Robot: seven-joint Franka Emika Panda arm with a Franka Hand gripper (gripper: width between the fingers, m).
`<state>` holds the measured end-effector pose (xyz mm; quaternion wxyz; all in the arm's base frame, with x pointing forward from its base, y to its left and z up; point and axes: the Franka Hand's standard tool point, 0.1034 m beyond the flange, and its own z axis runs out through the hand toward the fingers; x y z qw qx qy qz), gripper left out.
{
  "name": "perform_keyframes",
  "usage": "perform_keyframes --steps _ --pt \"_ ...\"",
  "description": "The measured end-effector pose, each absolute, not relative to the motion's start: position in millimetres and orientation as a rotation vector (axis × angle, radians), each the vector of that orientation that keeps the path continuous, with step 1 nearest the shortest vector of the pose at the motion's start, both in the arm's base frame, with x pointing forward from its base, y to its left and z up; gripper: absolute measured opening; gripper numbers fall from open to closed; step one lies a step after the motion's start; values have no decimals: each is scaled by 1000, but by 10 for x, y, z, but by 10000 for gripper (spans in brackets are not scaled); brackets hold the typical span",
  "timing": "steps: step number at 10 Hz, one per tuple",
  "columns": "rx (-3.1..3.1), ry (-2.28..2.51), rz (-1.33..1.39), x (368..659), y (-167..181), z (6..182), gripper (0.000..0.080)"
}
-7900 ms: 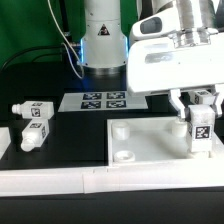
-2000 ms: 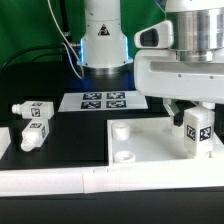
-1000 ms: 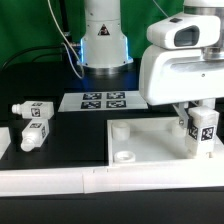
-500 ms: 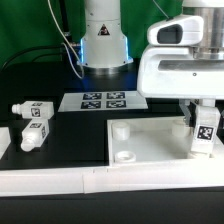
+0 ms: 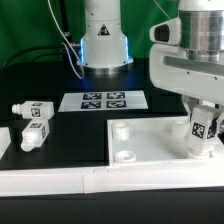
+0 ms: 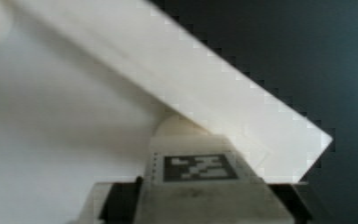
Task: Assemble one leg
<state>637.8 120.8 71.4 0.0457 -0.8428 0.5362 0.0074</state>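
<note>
Gripper (image 5: pixel 204 124) fingers clamped on the leg (image 5: pixel 203 130) — one finger on each side of its blocky tagged middle, jaws closed against it. In the wrist view the two dark finger pads (image 6: pixel 115 198) flank the leg (image 6: pixel 197 165) with its tag facing the camera.

Leg orientation: long axis vertical, roughly upright in the exterior view, maybe a slight tilt. Its lower end sits at the white panel (image 5: pixel 150 145) near the corner on the exterior view's right. Can't tell from either view whether that end is seated in a socket or only resting on the surface; which end is the narrow one is hidden by the fingers.

The panel lies flat on the black table (image 5: pixel 40 85), with round corner sockets (image 5: pixel 124 156) visible on the side toward the exterior view's left. In the wrist view the panel (image 6: pixel 87 110) fills most of the frame, its edge running diagonally against the dark table.

Further out: marker board (image 5: pixel 106 100) lies flat behind the panel, near the robot base (image 5: pixel 104 40). Two more loose legs (image 5: pixel 35 124) lie on the table at the exterior view's left, well apart from the gripper — both on their sides, one angled diagonally, just beside each other.
</note>
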Motion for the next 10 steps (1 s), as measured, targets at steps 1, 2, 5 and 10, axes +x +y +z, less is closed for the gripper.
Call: perform_keyframes --steps 1,2,5,10 --pt "-2486 1734 44 6386 1191 714 287" --pt "-2462 1770 48 6378 1212 709 287" --pt "-2499 1717 44 6378 1213 708 530" --pt "-2938 800 -42 6355 1137 729 647"
